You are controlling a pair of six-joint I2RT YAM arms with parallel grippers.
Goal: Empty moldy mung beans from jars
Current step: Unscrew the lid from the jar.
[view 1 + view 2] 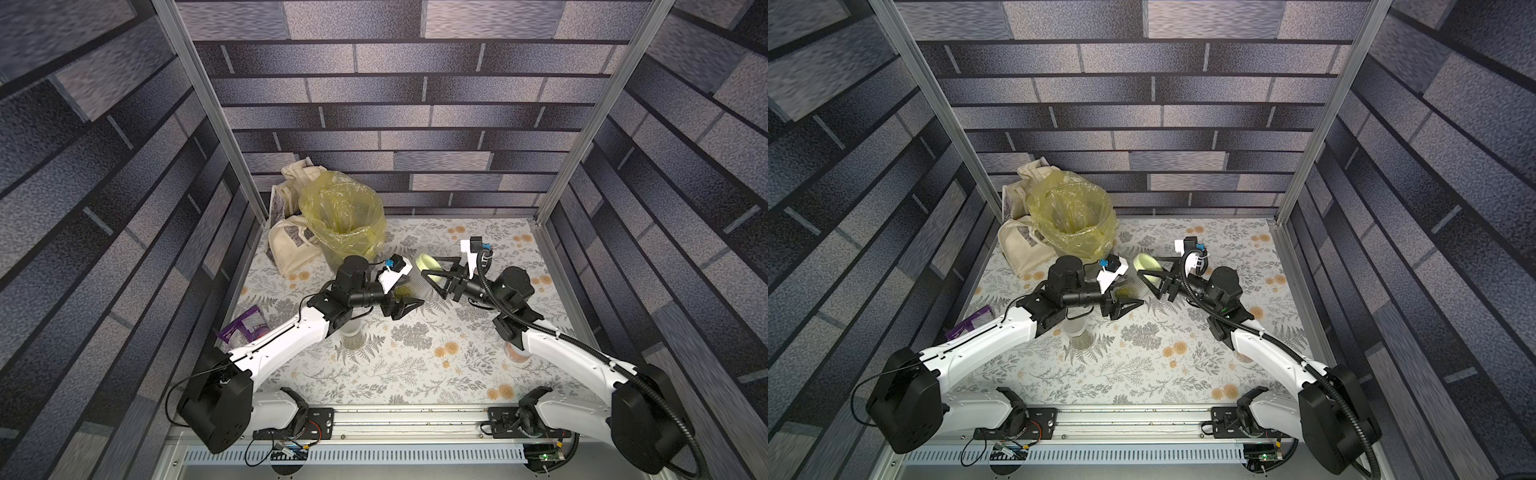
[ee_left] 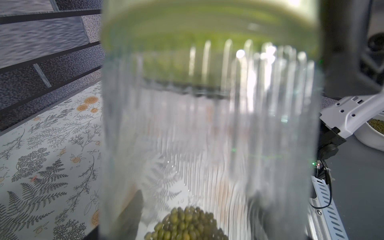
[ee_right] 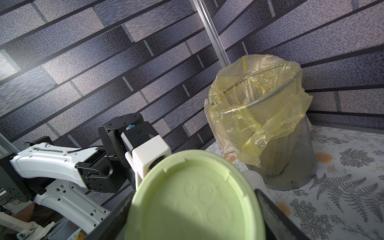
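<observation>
**Ribbed jar held sideways, lid in right jaws**

The clear ribbed jar lies tilted above the middle of the table, the left gripper jaws clamped on it. A few olive beans heap at its gripped end. The right gripper jaws clamp the pale green lid at its mouth; on or off, I cannot tell. The bin stands near, back-left; walls are well apart.

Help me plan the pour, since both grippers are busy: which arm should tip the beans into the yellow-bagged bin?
Left: the left gripper holds the ribbed jar with the beans, just beside the bin; the right gripper only clamps the green lid.
</observation>
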